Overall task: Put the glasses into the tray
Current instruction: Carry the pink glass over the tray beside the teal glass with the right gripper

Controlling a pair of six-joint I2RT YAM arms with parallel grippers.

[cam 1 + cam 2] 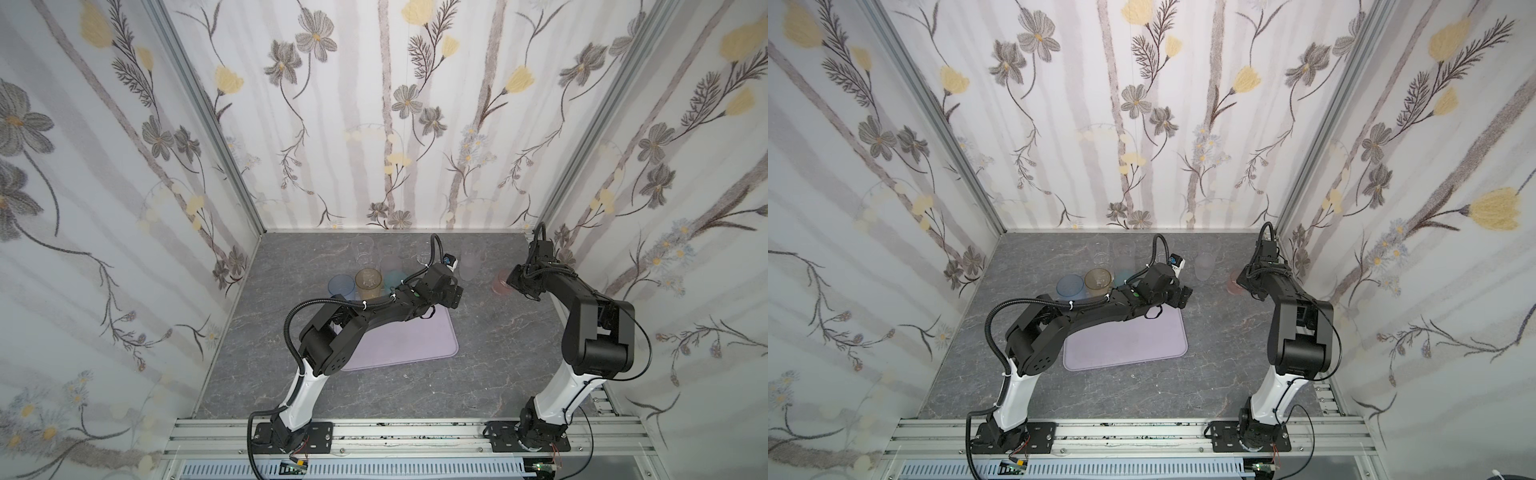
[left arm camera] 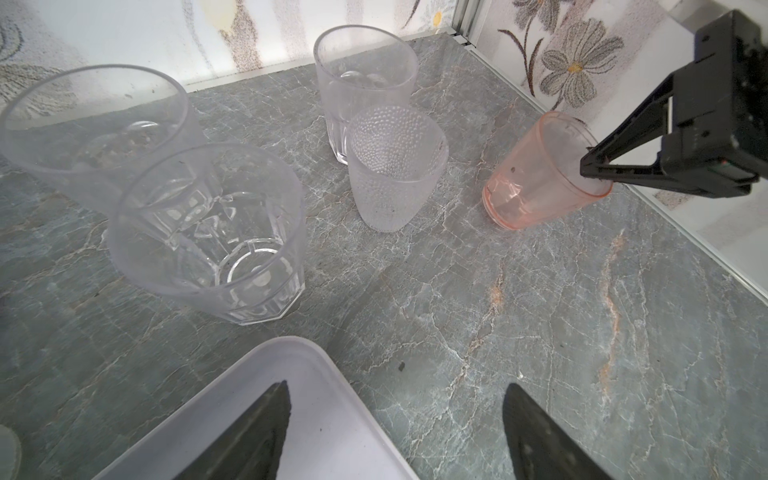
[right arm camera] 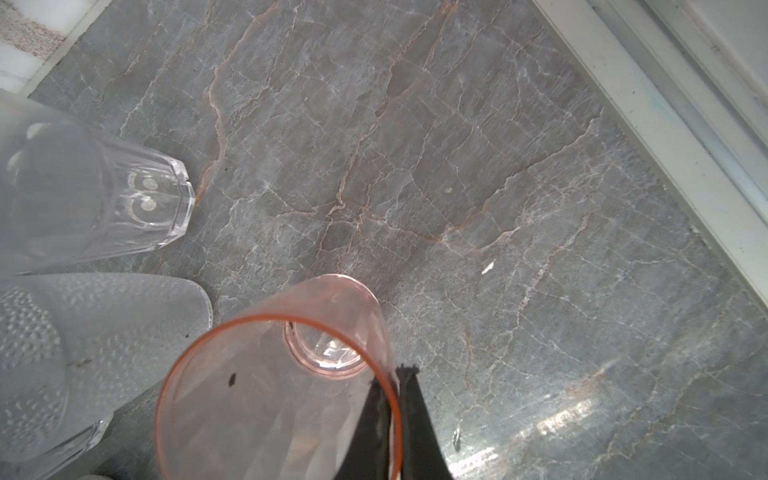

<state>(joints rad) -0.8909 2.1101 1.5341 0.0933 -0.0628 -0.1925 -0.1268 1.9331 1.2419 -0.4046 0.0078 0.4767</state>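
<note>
Right jaws are pinched on the pink glass (image 3: 266,332). I can see its rim caught between them, one finger down inside the mouth and the other outside against the wall. The glass sits right at the tips, with its body spreading off to the inner finger's side. The mouth faces up at the wrist camera and the thick base points down at the surface (image 3: 457,166). Its long axis is tilted well off vertical and narrows toward the base. I cannot tell whether the base rests on the surface or is just off it. In both top views the pink glass (image 1: 500,284) (image 1: 1234,284) peeks out just beyond the right wrist.

Beside it, on the side away from the pinch, a dimpled frosted glass (image 3: 104,332) stands near but apart. Past that is a faceted frosted glass (image 3: 124,199).

Left jaws are spread wide with nothing between them. One finger hangs over a rounded corner of the tray (image 2: 332,415), the other over bare surface. A faceted clear glass (image 2: 216,249) stands upright ahead of the tray-side finger. The dimpled one is roughly straight ahead. The pink one is farther out, toward the other finger.

In a top view the tray (image 1: 415,345) lies flat under the left forearm. The blue glass (image 1: 340,286), amber glass (image 1: 368,282) and teal glass (image 1: 392,280) stand in a row past its far edge.
</note>
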